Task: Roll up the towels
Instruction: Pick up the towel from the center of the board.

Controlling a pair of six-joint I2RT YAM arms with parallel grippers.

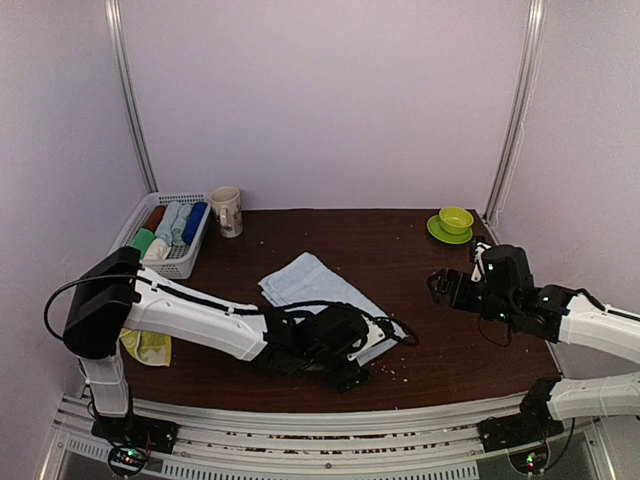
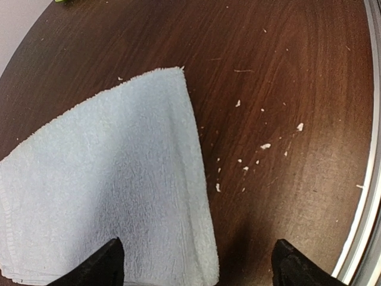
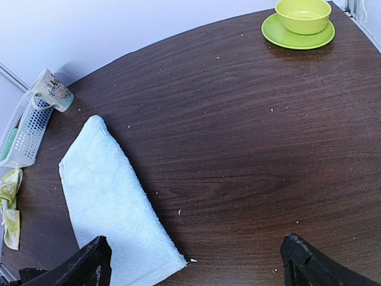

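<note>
Centrally, a pale blue towel (image 1: 318,288) lies flat and folded on a dark wooden table (image 1: 400,250) flecked with white specks, possibly lint. A yellow-green towel (image 1: 147,346) lies crumpled at the left edge. The left gripper (image 2: 199,265) hangs spread wide over the blue towel's near end. The right gripper (image 3: 199,265) hovers spread and empty. Plain lilac walls (image 1: 330,100) surround the table.

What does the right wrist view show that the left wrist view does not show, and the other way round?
Only the right wrist view: the green bowl on its saucer, the mug, the white basket and the yellow-green towel at the left edge.
Only the left wrist view: a metal rim at the table's edge.
Both: the pale blue towel lying flat, not rolled, on the dark table with white crumbs; the right gripper and the left gripper are each open in their own view.
</note>
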